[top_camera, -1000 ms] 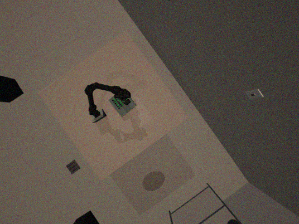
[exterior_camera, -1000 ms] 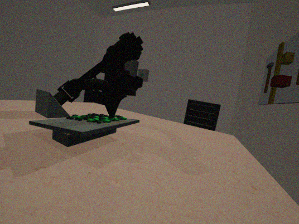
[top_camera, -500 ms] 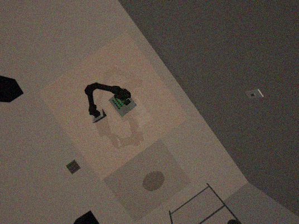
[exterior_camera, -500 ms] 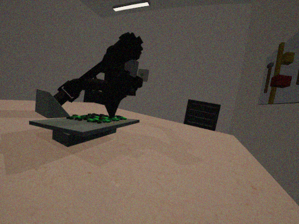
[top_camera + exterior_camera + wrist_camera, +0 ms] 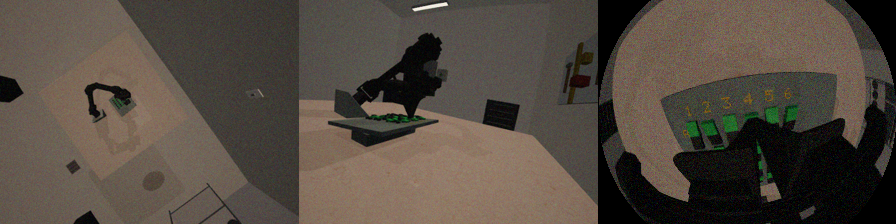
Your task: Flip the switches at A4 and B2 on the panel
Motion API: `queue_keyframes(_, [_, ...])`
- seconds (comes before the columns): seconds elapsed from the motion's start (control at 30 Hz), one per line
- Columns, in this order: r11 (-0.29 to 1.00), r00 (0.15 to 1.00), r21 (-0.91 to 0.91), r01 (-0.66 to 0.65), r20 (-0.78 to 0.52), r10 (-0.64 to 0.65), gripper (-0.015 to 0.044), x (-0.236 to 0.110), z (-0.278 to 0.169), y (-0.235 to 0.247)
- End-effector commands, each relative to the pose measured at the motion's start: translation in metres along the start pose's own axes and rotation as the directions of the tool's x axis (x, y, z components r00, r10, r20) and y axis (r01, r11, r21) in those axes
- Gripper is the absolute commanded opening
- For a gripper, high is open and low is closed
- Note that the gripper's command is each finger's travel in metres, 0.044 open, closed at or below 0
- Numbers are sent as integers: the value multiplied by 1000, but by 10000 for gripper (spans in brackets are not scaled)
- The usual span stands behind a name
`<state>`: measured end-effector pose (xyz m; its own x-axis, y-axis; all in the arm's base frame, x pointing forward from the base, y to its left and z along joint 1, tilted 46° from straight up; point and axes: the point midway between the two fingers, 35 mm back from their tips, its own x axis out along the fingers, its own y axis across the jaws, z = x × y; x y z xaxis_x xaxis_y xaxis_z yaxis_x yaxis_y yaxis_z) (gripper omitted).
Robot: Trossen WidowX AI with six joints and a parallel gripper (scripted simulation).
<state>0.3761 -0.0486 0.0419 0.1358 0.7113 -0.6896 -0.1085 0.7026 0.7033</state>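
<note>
Two switches to flip and honestly I can't confirm either one yet. My gripper [image 5: 410,115] is clenched tight with nothing in it, tip down right at the green switches [image 5: 395,118] on the panel [image 5: 382,126], which sits on the table [image 5: 466,173] just beside the arm's base. From the wrist view the closed fingers sit roughly under the printed 4, in the far row or just nearer, so my guess is I'm working A4 right now, either pressing or about to. The fingers cover that switch, so whether it has tipped over I can't tell, and B2 is too small to read. So I'd call it early to midway: B2 probably left, then the lift clear and hold. Main worry is the neighbours, the switches are packed close and a fat closed tip could nudge column 3 or 5. Everything else is well apart: dark vent grille [image 5: 501,114] by the far wall, tool board [image 5: 578,75] on the right wall
</note>
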Motion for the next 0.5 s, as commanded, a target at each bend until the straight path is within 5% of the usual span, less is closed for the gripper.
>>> queue_keyframes(0.0, [1000, 1000, 3, -3, 4, 3, 0, 1, 1, 0])
queue_keyframes(0.47, [1000, 1000, 3, -3, 4, 3, 0, 3, 1, 0])
